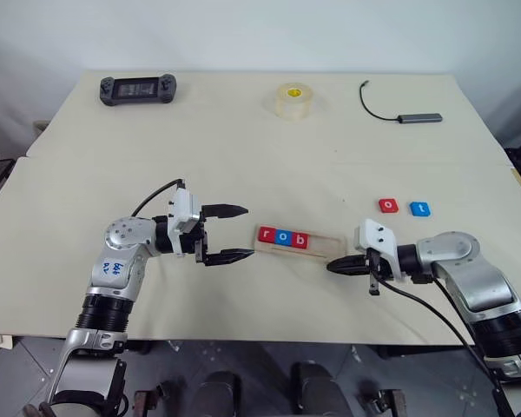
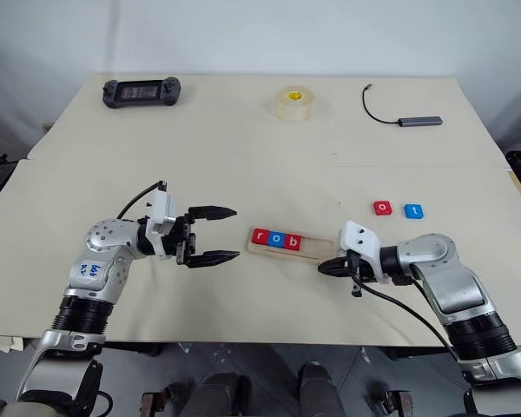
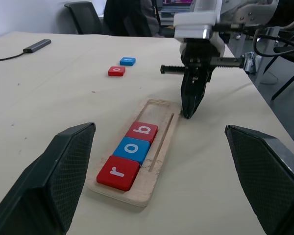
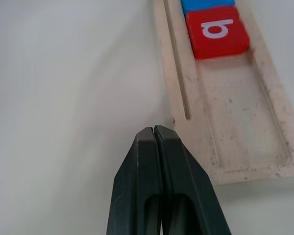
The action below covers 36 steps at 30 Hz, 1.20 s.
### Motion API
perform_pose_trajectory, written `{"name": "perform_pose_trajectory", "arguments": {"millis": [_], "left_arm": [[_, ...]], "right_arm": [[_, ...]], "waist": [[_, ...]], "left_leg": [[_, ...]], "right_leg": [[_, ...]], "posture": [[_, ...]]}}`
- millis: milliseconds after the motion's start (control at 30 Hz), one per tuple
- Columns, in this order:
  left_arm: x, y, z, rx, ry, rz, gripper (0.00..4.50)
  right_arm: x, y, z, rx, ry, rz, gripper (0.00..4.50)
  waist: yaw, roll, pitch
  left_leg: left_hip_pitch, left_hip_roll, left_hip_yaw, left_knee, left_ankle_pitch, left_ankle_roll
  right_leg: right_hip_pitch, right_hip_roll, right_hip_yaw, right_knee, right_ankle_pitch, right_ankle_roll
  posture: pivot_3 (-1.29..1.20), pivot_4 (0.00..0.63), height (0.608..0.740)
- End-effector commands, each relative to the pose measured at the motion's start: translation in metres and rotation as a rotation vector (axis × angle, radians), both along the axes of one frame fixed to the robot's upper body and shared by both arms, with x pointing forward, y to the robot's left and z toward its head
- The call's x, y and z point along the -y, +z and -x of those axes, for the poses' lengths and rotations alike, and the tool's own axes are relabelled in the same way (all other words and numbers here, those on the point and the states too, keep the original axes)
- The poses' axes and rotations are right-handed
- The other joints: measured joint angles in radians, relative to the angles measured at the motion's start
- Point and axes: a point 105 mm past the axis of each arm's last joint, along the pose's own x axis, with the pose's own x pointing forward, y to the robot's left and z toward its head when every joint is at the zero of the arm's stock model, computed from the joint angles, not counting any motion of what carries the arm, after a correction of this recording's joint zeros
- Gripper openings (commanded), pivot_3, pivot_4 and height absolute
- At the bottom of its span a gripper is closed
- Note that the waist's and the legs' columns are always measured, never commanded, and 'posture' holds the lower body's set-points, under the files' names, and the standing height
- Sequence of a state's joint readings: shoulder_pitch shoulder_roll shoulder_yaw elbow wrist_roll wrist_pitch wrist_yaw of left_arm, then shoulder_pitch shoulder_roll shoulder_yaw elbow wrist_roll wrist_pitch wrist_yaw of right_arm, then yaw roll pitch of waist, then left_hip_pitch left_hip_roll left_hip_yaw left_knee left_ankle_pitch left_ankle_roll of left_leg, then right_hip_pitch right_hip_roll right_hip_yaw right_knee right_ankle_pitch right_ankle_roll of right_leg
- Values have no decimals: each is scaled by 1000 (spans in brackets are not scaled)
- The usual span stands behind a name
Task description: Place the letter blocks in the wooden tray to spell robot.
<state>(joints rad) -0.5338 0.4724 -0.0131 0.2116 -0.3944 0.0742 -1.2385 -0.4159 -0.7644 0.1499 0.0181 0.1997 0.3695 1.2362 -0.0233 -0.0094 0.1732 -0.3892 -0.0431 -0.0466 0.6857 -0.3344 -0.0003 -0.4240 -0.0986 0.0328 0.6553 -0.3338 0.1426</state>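
Left eye view, item by item, with the wooden tray as our landmark: it lies on the table between our two grippers, and its recess holds three letter blocks touching in a row from its left end, a red r, a blue o and a red b; the right part of the recess is bare. Beyond the tray and to its right, well apart from it, lie the two letter blocks not yet placed, a red o and a blue t, just beside each other. Left gripper: just left of the tray's left end, pointing toward it, fingers spread wide and holding nothing. Right gripper: at the tray's near right corner, tip low over the table, fingers clenched together with nothing between them, as the right wrist view confirms. Far beyond the tray sit a roll of tape, a black handheld controller and a cable with an adapter, none of them part of the job. Step in hand, as we judge it: "rob" is done and the fourth letter is due. Next move, as we judge it: our right gripper must spread its fingers, reach to the red o, grasp it and set it against the b.
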Motion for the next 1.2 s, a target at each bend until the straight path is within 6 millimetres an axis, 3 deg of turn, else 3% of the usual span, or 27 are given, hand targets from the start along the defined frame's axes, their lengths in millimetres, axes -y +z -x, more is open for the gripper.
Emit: {"name": "perform_pose_trajectory", "arguments": {"millis": [33, 333, 500, 600, 767, 933, 1000, 1200], "left_arm": [[0, 6, 2, 29, -11, 9, 4500], [-2, 6, 3, 28, -5, 7, 4500], [-1, 6, 4, 27, -6, 9, 4500], [-2, 5, 3, 25, -5, 10, 4500], [-1, 4, 2, 21, -7, 12, 4500], [0, 4, 1, 16, -17, 15, 4500], [1, 5, 0, 14, -19, 16, 4500], [1, 7, -1, 20, -29, 23, 4500]], "right_arm": [[6, 4, -7, 35, -22, 6, 41], [6, 6, -8, 39, -8, 0, 41], [10, 28, 3, 75, -13, -74, 41], [30, 49, 7, 128, -132, -126, 589], [84, 65, 21, 294, -445, -192, 2276], [139, 50, 56, 453, -749, -167, 3975], [153, 44, 70, 505, -830, -150, 4465], [178, 25, 111, 542, -1081, -224, 4465]], "waist": [[0, 0, 0], [0, 0, 0], [1, 0, 0], [8, 0, 0], [36, 0, 0], [50, 0, 0], [48, 0, 0], [33, 0, 0]], "left_leg": [[0, 0, 0, 0, 0, 0], [0, 0, 0, 0, 0, 0], [0, 0, 0, 0, 0, 0], [0, 0, 0, 0, 0, 0], [0, 0, -1, -1, 0, 0], [0, -1, 0, -1, 0, 1], [1, -2, 1, -2, 0, 1], [4, -1, 2, -3, 0, 2]], "right_leg": [[0, 0, 0, 0, 0, 0], [0, 0, 0, 0, 0, 0], [0, 0, 0, 0, 0, 0], [0, 0, 0, 0, 0, 0], [1, 0, -1, -1, 0, 0], [1, 1, 0, -1, 0, 0], [2, 1, 0, -1, 0, 0], [3, 2, 2, 0, 0, 0]], "posture": [[0, 150, 740], [0, 150, 740], [0, 150, 740], [0, 150, 740], [0, 150, 740], [0, 150, 740], [0, 150, 740], [0, 150, 740]]}}
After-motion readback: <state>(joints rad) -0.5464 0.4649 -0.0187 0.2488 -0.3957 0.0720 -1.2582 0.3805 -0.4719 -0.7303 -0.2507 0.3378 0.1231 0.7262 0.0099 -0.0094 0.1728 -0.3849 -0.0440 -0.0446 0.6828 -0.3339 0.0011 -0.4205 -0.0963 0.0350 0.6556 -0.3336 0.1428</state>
